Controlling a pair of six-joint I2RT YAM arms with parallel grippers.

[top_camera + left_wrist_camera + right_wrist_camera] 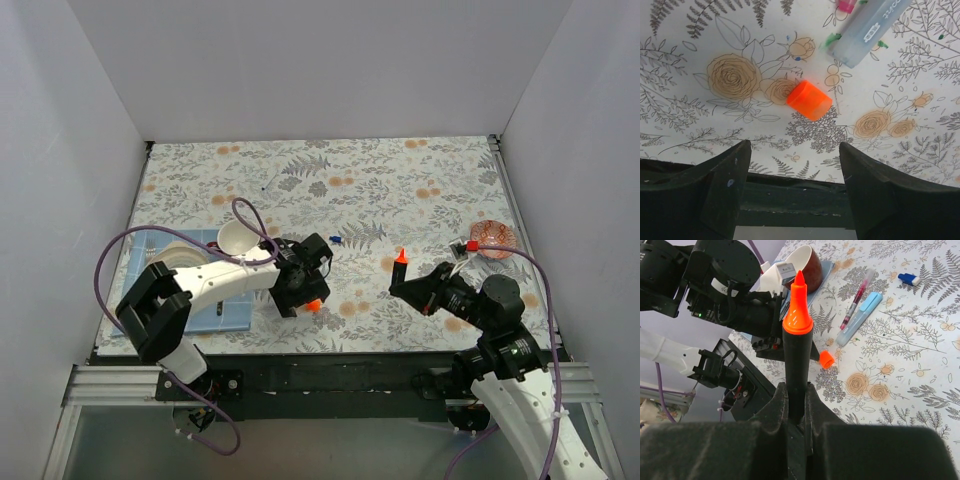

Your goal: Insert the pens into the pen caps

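My right gripper [796, 390] is shut on the black pen [798, 355], held upright with its bare orange tip [400, 257] up; in the top view the gripper [408, 285] is right of centre. The orange cap [809, 100] lies on the floral cloth, just ahead of my open, empty left gripper [795, 147]. It also shows in the top view [314, 305] and the right wrist view [826, 359]. The light blue pen [870, 31] lies beyond the cap, also in the right wrist view [858, 320]. The dark blue cap [336, 239] lies further back.
A thin pink pen [856, 300] lies beside the light blue one. A white bowl [236, 237] and a blue mat [215, 300] sit at the left. A pink dish [492, 240] is at the right. The table's front edge [790, 200] is under my left fingers.
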